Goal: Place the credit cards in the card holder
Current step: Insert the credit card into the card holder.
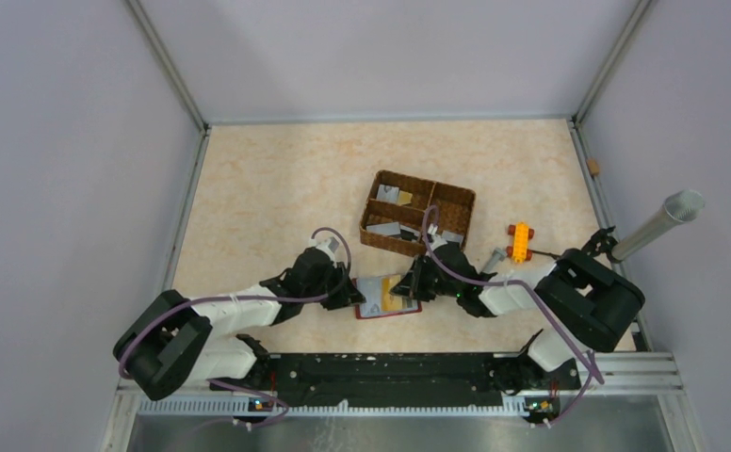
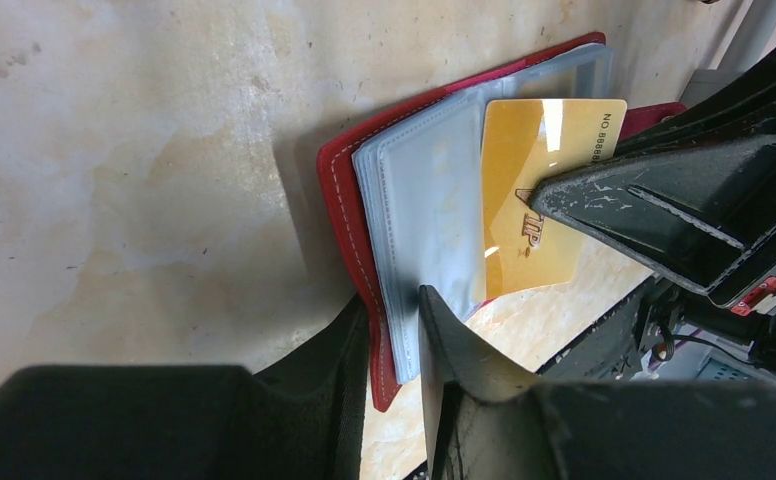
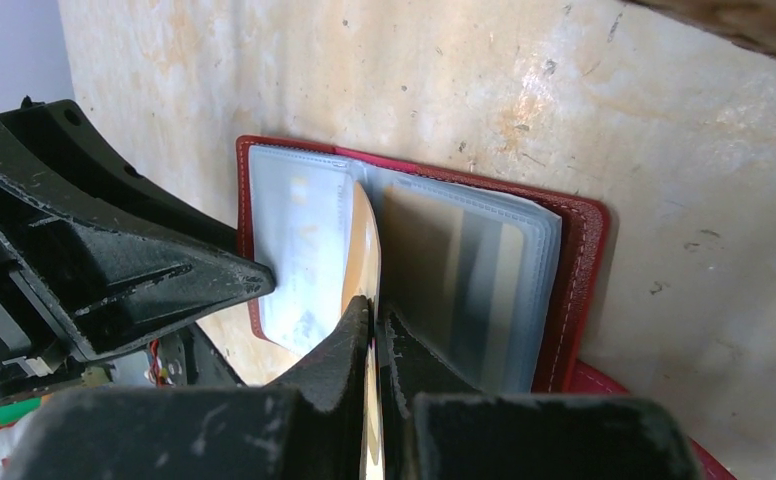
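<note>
The dark red card holder (image 1: 376,294) lies open on the table between my two arms, its clear pockets up. My left gripper (image 2: 394,335) is part open around the holder's near edge, with the red cover (image 2: 342,205) and several clear pockets between its fingers; it shows in the top view (image 1: 356,301) too. My right gripper (image 3: 374,322) is shut on a gold-tan credit card (image 3: 367,240), held edge-on between two clear pockets. In the left wrist view that card (image 2: 534,200) lies partly over the pockets. More credit cards (image 1: 387,194) lie in the wicker basket.
The brown divided wicker basket (image 1: 456,202) stands just behind the holder. An orange toy brick (image 1: 521,241), a small grey piece (image 1: 494,257) and a grey metal tube (image 1: 658,224) are at the right. Walls close off three sides.
</note>
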Available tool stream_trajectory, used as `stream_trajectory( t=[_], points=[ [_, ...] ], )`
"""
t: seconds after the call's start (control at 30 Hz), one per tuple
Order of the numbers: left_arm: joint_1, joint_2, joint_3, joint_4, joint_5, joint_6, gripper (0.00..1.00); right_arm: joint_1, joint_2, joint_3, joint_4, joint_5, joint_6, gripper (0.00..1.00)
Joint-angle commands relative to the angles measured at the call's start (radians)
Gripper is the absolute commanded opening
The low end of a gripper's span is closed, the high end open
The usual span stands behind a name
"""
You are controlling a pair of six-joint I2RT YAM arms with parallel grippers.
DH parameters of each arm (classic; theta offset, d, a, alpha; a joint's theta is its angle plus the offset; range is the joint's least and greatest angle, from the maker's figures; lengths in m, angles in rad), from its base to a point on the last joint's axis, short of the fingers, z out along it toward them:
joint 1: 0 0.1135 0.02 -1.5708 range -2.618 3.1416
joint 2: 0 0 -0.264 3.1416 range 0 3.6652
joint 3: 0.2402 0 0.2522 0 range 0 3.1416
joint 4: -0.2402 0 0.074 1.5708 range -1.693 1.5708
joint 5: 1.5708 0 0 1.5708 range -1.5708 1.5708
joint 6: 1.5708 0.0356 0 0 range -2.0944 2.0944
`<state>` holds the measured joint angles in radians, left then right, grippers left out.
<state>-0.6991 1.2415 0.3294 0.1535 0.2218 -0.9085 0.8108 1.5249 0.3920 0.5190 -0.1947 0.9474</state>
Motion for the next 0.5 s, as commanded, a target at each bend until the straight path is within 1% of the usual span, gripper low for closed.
stream_trajectory(
  t=[0.0, 0.23, 0.47],
  points=[
    [-0.002, 0.041, -0.010, -0.097, -0.052, 0.048, 0.26, 0.036, 0.039, -0.034, -0.176, 0.053, -0.013, 0.00],
    [-0.003, 0.045, -0.012, -0.088, -0.044, 0.053, 0.26, 0.067, 0.134, 0.004, -0.154, 0.040, 0.007, 0.00],
    [-0.002, 0.045, -0.011, -0.089, -0.044, 0.057, 0.26, 0.083, 0.117, 0.002, -0.208, 0.065, 0.026, 0.00]
  ],
)
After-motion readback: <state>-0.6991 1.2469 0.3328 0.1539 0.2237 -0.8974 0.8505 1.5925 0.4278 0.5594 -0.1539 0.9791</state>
